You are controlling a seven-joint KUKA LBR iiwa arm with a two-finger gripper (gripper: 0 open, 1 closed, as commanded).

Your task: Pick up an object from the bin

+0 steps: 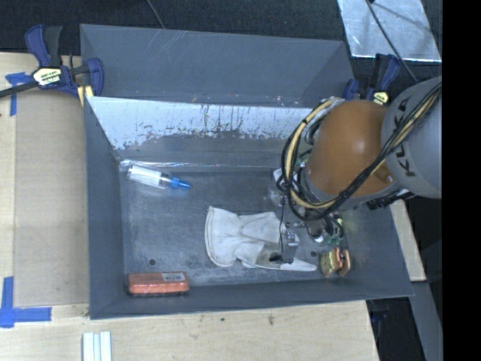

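Note:
My gripper (288, 241) hangs low over the right end of a crumpled white glove (237, 237) that lies in the front middle of the bin. It is at the glove's finger end and looks to be touching the cloth. Just right of the gripper, by the bin's right wall, sits a small brass-coloured thing with green and red parts (336, 261).
A clear plastic bag holding a syringe with a blue tip (156, 179) lies at the back left of the floor. An orange-brown flat bar (157, 283) rests along the front wall at the left. The arm's orange cover and cables hang over the bin's right side.

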